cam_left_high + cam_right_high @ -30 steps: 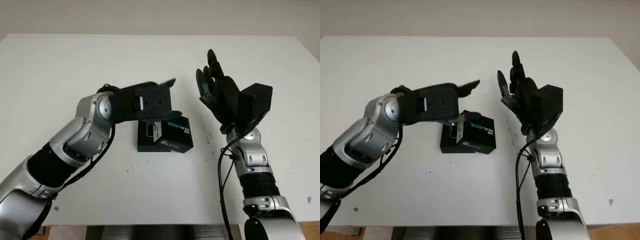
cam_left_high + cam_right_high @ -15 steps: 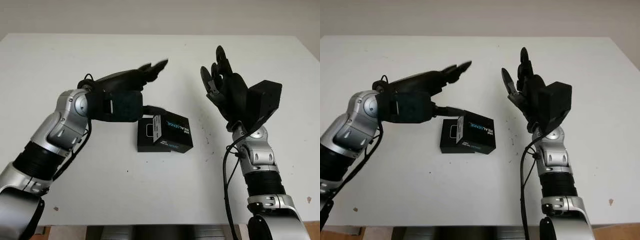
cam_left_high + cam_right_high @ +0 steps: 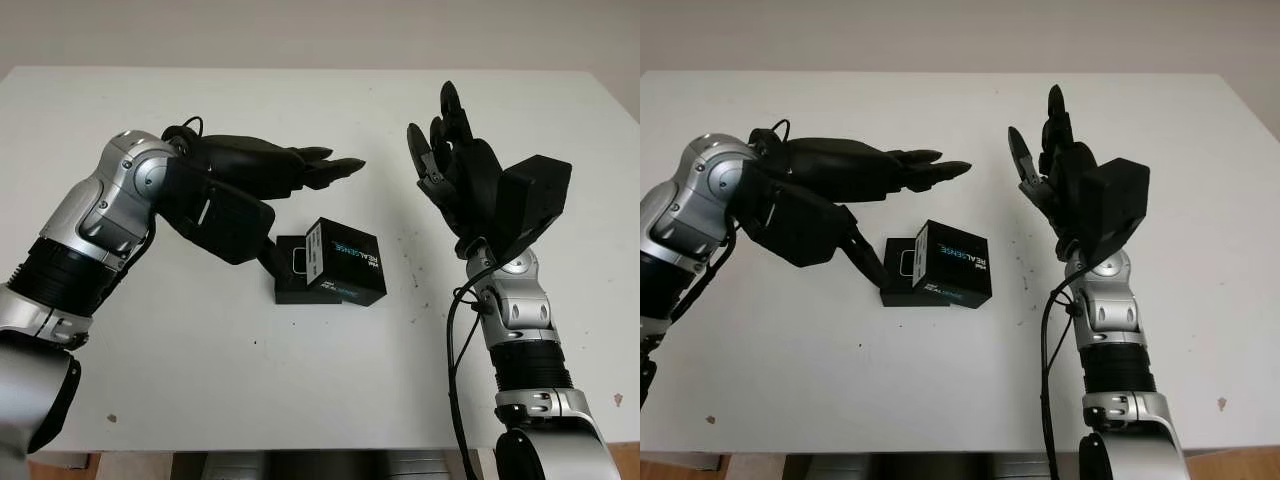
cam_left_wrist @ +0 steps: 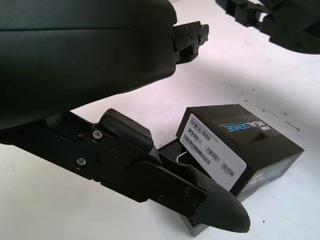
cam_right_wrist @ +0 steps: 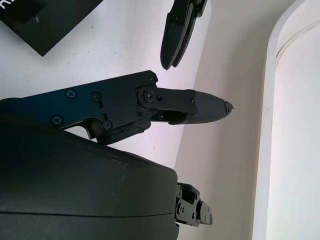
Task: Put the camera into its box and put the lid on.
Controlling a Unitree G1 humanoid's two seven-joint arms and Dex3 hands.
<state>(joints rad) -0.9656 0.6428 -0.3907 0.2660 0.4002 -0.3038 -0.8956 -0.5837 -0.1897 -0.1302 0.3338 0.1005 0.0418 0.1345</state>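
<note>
Sitting mid-table [image 3: 150, 390], the black box base [image 3: 292, 285] with its RealSense-printed lid [image 3: 345, 262] lying crooked across its right end, long axis running left-right. Just above and behind, left hand [image 3: 265, 168] open, holding nothing, clearly the nearer one. Off to the right and well apart, right hand [image 3: 462, 175] open too, raised with palm toward the box.

table [image 3: 320, 110] | white top | small dark specks near right

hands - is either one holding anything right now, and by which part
Nothing is held. The left hand is open above the black box on the table; the right hand is open, raised to the box's right.
</note>
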